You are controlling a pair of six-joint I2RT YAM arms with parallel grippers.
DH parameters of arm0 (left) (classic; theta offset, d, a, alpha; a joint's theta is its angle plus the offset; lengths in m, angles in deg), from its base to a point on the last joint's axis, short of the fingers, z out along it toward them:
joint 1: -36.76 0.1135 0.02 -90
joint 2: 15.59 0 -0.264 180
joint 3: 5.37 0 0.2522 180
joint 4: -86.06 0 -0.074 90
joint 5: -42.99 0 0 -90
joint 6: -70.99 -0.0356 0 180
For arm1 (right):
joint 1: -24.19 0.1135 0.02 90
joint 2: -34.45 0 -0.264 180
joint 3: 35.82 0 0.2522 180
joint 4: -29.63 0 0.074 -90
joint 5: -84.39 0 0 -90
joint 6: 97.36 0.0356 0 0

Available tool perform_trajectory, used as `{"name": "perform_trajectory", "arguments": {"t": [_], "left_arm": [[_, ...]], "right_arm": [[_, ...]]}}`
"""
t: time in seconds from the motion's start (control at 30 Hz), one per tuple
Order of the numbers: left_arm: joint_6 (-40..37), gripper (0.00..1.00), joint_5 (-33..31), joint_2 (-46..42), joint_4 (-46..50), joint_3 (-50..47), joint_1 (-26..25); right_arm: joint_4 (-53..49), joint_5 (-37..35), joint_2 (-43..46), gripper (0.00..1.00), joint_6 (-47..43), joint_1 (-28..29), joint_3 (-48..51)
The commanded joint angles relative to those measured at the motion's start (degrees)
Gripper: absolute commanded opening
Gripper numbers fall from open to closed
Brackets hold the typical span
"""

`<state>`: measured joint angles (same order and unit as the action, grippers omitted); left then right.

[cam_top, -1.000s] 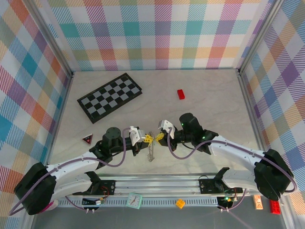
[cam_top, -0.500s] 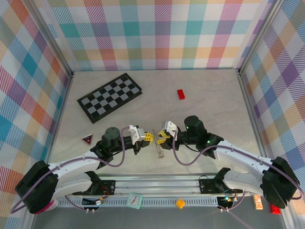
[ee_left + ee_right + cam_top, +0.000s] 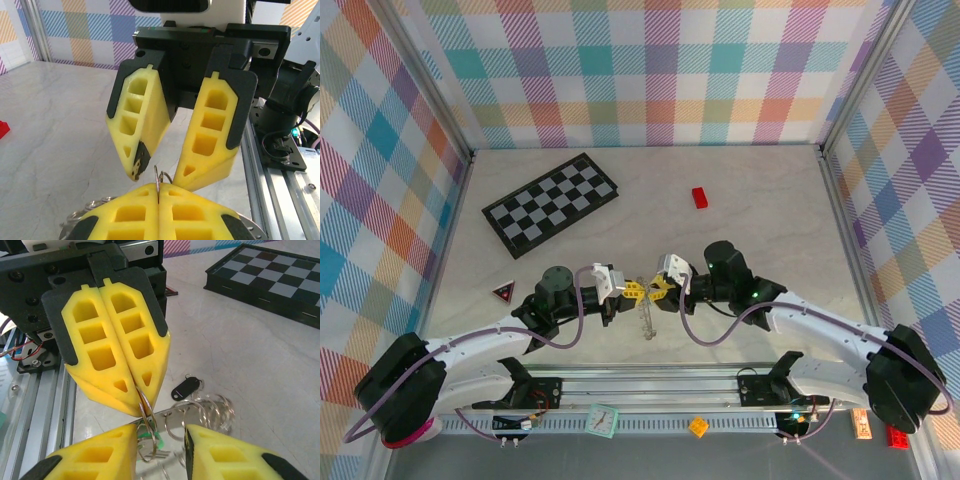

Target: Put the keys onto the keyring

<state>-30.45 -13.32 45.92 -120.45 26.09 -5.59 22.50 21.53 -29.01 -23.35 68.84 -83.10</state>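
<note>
At the near middle of the pale marble-look table [image 3: 770, 210], we're seeing both arms bent inward, wrists nose to nose. The left gripper [image 3: 627, 291] is clamping fully closed on the thin silvery metal keyring [image 3: 145, 407], with a bunch of loose rings dangling below it. The right gripper [image 3: 659, 289] is standing partly open, gripping nothing. The small green-headed key [image 3: 150, 435] is sitting in its gap. The small black-headed key [image 3: 184, 388] is showing just beyond; we can't tell whether it's hanging or resting. Versus a second ago, the right wrist is sitting slightly further back and the bunch has swung a touch right.
</note>
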Motion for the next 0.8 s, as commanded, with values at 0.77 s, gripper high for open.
{"name": "perform_trajectory", "arguments": {"t": [0.77], "left_arm": [[-2.07,0.34,-1.67,-1.99,5.30,3.03,-0.60]], "right_arm": [[-12.53,4.64,-1.96,0.00,-10.27,0.27,-8.75]]}}
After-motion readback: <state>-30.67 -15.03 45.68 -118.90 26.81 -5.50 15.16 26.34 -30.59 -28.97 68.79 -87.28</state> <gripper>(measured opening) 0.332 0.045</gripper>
